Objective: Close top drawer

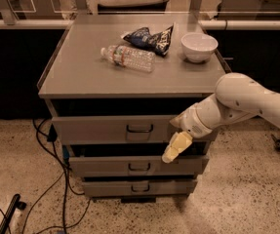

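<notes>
The top drawer (105, 129) stands in the middle of the frame, just under the desk (81, 79), and it is pulled out a little, so a dark gap shows above its front. Its long axis runs from left to right in the picture, with the small loop handle (139, 128) at the centre. The gripper (170, 155) hangs at the right part of this front, right of the handle, and points down and to the left, so that its tip crosses the lower edge of the drawer. The fingers (178, 143) stand wide open, and they grasp nothing. For closing, I judge that the push must go away from the camera, straight into the cabinet, across the long axis.

The white arm (247, 101) covers the right end of the drawer front. Whether the fingers already touch the front, I cannot say. The inside of the drawer is too dark to make out.
</notes>
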### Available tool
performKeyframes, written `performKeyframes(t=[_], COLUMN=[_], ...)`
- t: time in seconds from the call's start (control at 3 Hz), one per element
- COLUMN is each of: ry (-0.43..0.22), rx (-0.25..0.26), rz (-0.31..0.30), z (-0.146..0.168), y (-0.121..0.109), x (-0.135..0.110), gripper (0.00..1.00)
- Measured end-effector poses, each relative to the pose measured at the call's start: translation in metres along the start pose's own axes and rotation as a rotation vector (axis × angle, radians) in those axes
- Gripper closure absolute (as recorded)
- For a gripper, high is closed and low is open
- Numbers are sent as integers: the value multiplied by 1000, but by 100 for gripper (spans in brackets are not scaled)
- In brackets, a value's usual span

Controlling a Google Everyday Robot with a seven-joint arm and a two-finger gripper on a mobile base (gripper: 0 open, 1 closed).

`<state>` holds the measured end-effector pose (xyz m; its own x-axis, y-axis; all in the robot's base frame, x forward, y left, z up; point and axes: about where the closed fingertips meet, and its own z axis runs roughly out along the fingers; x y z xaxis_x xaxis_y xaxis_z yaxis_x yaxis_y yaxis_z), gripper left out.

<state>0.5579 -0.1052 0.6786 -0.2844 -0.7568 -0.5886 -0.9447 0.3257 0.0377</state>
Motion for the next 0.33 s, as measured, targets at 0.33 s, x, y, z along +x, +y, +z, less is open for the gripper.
performKeyframes(t=[0.33], ry=[0], rx=[0], rz=[0], z=[0], y=[0], x=[0], gripper=[0])
